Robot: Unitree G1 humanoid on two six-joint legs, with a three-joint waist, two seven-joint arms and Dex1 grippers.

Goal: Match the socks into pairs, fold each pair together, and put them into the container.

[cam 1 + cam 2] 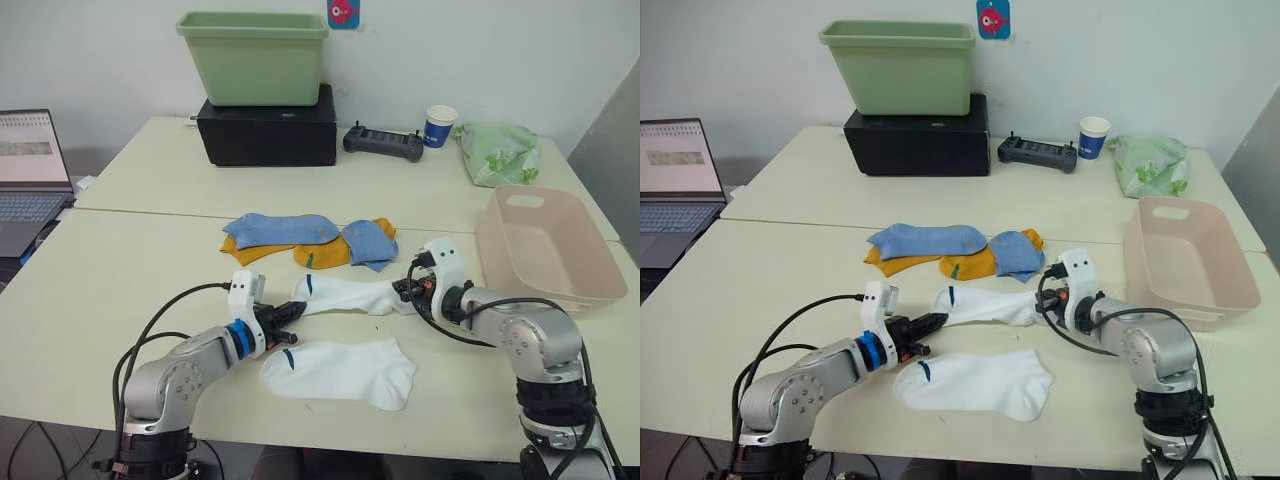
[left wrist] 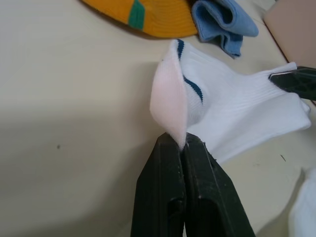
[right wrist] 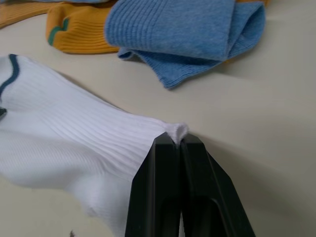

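Observation:
A white sock (image 1: 352,294) with a dark mark is stretched between my two grippers just above the table. My left gripper (image 1: 291,313) is shut on its toe end (image 2: 170,106), and my right gripper (image 1: 403,291) is shut on its cuff end (image 3: 176,131). A second white sock (image 1: 340,371) lies flat on the table in front of it. Behind them lie two light blue socks (image 1: 282,229) (image 1: 368,243) over two mustard orange socks (image 1: 324,254). The pale pink container (image 1: 548,246) stands at the right, beyond my right gripper.
A light green tub (image 1: 254,57) sits on a black box (image 1: 268,131) at the back. A black controller (image 1: 383,143), a paper cup (image 1: 439,126) and a green-patterned cloth bundle (image 1: 498,152) lie at the back right. A laptop (image 1: 30,175) is at the far left.

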